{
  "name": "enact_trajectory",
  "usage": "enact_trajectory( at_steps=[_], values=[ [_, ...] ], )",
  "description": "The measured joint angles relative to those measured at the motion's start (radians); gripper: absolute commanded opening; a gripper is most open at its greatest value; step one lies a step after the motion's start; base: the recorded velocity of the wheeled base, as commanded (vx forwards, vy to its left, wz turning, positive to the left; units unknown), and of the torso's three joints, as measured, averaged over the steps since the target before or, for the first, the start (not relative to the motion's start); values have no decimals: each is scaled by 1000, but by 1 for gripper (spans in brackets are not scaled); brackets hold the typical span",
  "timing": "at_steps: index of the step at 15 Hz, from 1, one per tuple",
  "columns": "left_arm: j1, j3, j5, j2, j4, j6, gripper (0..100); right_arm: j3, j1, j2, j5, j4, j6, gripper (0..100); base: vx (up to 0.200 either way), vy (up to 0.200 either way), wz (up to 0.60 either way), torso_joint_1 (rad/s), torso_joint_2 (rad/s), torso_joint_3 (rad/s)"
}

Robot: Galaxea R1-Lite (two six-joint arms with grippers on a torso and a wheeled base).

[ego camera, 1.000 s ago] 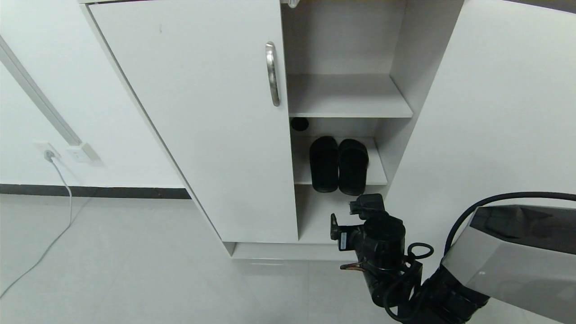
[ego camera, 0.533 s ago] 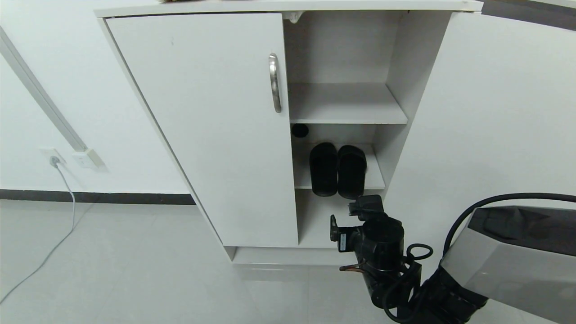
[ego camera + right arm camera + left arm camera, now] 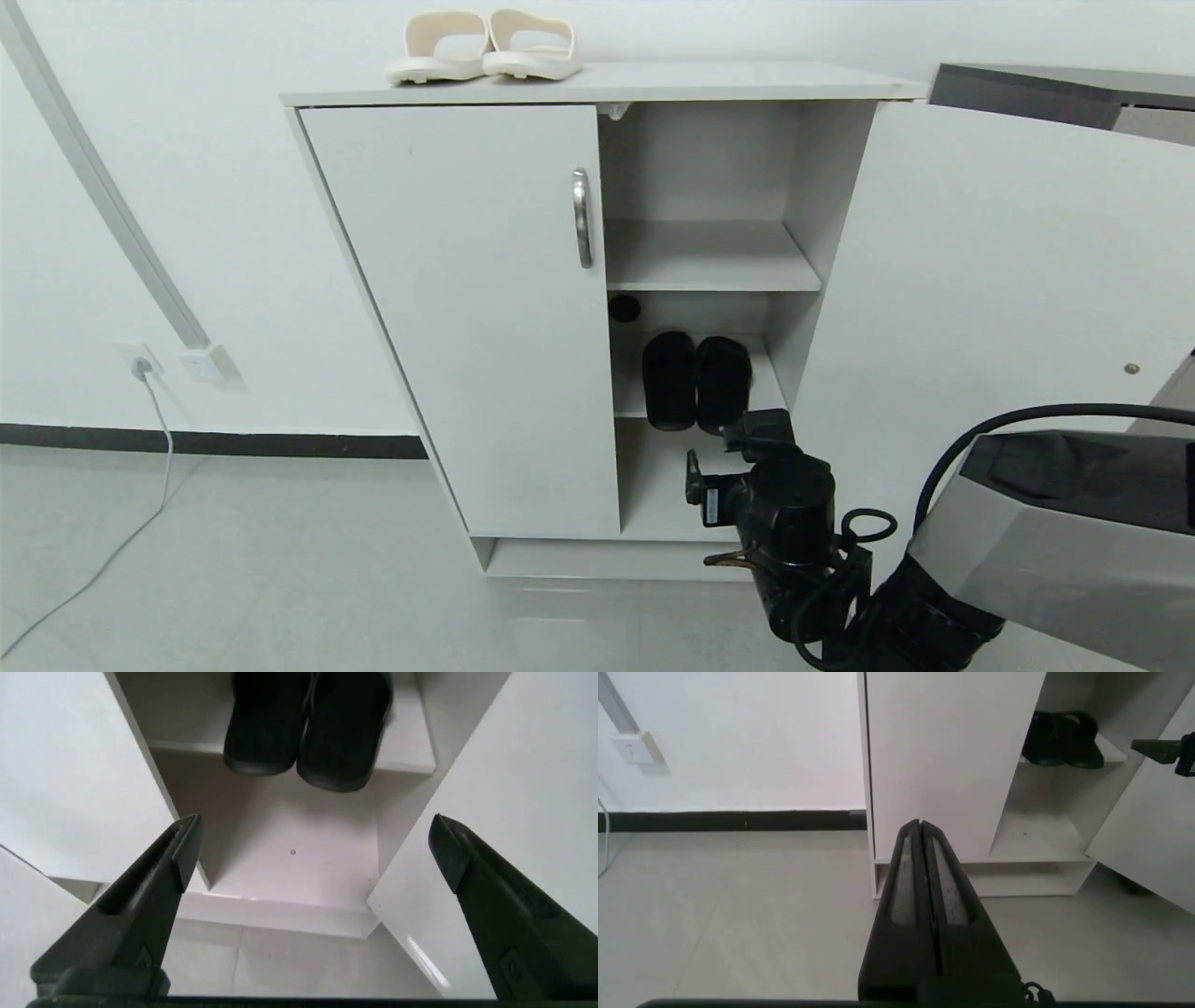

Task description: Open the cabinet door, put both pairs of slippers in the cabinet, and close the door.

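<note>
Head tilts up: one pair left to stow
Black slippers [image 3: 695, 383] sit on the middle shelf [image 3: 630, 397]; cream slippers [image 3: 485, 45] wait toward the cabinet top's [image 3: 747, 82] left end. Right gripper [image 3: 313, 845] gapes empty, left gripper [image 3: 920, 833] clenched.

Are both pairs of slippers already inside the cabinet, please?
No, the black slippers lie on a shelf inside the cabinet, but the cream slippers sit on top of it.
</note>
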Motion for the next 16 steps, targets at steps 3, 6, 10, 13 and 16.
enact_trajectory(
  at_steps=[3, 6, 10, 13, 16],
  values=[
    [0, 1, 3, 0, 0, 2, 0, 2, -5, 0, 0, 0, 0, 100, 0, 0, 0, 4, 5, 173],
    [0, 2, 4, 0, 0, 3, 0, 13, -11, 0, 1, 0, -1, 100, 0, 0, 0, -1, -1, 17],
    [0, 2, 4, 0, 0, -1, 0, 20, -11, 1, 1, -8, -3, 100, 0, 0, 0, 0, 0, 0],
    [0, 2, 5, 0, 0, -1, 0, 22, -11, 2, 1, -28, -19, 100, 0, 0, 0, 0, 0, 0],
    [0, 2, 6, 1, 0, -1, 0, 28, -11, 3, 2, -36, -19, 100, 0, 0, 0, 0, 0, 0]
  ],
)
